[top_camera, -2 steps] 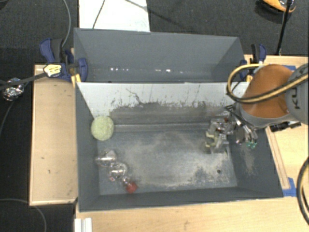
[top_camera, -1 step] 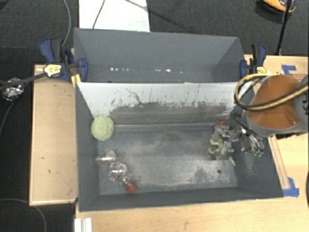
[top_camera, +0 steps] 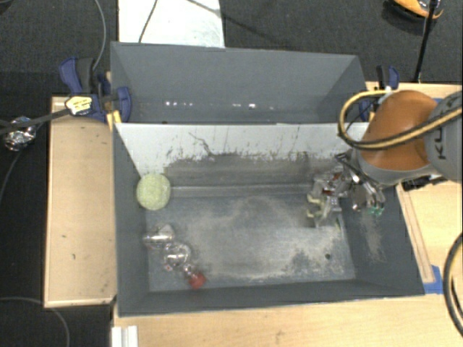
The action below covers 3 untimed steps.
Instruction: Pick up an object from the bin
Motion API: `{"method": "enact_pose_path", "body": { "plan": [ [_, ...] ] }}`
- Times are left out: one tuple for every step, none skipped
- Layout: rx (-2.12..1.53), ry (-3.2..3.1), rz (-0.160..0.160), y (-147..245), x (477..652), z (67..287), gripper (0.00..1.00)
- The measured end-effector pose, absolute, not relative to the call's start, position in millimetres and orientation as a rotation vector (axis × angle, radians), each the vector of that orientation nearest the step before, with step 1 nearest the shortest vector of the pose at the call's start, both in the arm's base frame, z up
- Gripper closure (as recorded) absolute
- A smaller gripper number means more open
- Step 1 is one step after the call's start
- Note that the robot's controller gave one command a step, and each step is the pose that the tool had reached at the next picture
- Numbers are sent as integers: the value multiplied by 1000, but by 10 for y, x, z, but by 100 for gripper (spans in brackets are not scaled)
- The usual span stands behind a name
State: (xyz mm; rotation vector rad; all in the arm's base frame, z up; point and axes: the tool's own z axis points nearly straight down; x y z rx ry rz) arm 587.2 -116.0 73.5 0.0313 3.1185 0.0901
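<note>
My gripper (top_camera: 319, 207) hangs low over bare floor at the bin's (top_camera: 239, 85) right side; I cannot tell if it is spread or pressed together. A pale green ball (top_camera: 153, 192) lies by the left wall, clear shiny bits (top_camera: 172, 254) with a red piece (top_camera: 197, 280) near the front-left corner

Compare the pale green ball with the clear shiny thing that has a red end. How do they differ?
The pale green ball is round and matte; the clear shiny thing is long, irregular and glinting, with a red end. The ball lies by the left wall further back; the clear shiny thing lies nearer the front corner. Both lie at the left of the bin, apart from the gripper at right.
</note>
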Motion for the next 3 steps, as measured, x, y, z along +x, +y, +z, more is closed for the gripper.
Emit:
{"method": "enact_pose_path", "body": {
  "plan": [
    [32,3118,90,-1160,5872,734,100],
    [-24,3100,84,-1239,5434,757,100],
    [-55,3121,91,-1140,5740,706,100]
  ]
}}
